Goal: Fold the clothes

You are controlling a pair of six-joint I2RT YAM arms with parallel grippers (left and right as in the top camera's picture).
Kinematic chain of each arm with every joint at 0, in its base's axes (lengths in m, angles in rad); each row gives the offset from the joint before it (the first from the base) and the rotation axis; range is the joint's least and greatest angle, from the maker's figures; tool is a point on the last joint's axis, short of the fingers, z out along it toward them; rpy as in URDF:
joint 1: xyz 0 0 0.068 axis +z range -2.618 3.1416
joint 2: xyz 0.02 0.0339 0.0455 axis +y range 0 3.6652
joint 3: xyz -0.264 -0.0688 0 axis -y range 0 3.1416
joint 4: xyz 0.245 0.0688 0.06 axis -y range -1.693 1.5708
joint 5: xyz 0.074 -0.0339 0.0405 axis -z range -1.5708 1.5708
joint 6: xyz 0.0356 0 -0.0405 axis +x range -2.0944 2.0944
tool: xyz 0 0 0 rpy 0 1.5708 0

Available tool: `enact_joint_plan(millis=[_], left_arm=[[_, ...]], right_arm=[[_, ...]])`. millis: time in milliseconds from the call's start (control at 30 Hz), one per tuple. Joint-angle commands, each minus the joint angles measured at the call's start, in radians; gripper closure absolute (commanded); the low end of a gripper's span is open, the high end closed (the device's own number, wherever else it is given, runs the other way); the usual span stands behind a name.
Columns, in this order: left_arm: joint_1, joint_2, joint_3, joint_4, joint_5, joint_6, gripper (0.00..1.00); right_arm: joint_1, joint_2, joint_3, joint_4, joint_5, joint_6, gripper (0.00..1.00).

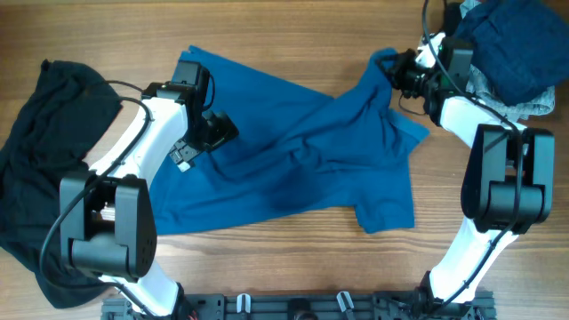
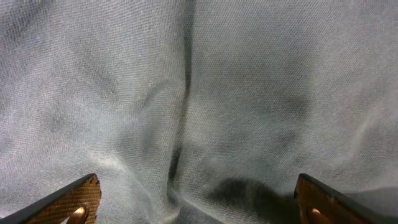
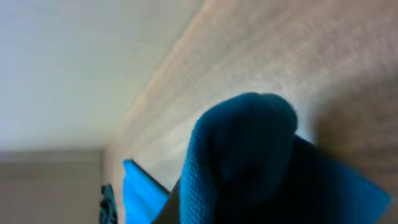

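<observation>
In the overhead view, one teal-blue shirt [image 1: 302, 160] lies in the middle of the wooden counter [image 1: 267, 36]. It is soft, wrinkled and short-sleeved. One black garment [image 1: 36, 151] lies limp at the left edge, partly under the left arm. One heap [image 1: 511, 53] of navy and pale denim cloth sits at the far right corner. The left gripper [image 1: 216, 132] hangs over the left part of the shirt. The right gripper [image 1: 397, 76] is pressed together, pinching a raised fold at the shirt's far right edge.

In the left wrist view, fine woven cloth with one long crease fills the picture. The two fingers [image 2: 74, 200] stand spread wide apart.

In the right wrist view, one rounded, blurred lump of blue cloth is very close, with the grainy wood beyond it. The fingers themselves do not show.
</observation>
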Motion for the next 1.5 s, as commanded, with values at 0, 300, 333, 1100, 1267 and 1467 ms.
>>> enact_joint_plan(millis=[0,300,333,1100,1267,1467], left_arm=[[-0.002,0.007,0.008,0.003,-0.007,0.013,0.00],[-0.003,0.007,0.008,0.032,-0.006,0.012,0.02],[-0.003,0.007,0.008,0.042,-0.006,0.012,0.02],[0.135,0.258,0.072,0.804,0.038,-0.017,0.74],[0.135,0.300,0.073,0.930,0.031,-0.063,0.91],[0.135,0.377,0.073,0.999,0.023,-0.143,0.90]], right_arm=[[0.002,0.013,0.058,0.067,0.085,0.048,0.96],[0.032,0.145,0.178,0.069,0.400,-0.017,0.95],[0.032,0.154,0.179,0.064,0.416,-0.052,0.89],[0.057,-0.148,0.754,-1.561,0.270,-0.521,0.32],[0.093,-0.149,0.753,-1.694,0.296,-0.570,0.47],[0.127,-0.161,0.753,-1.825,0.316,-0.563,0.49]])
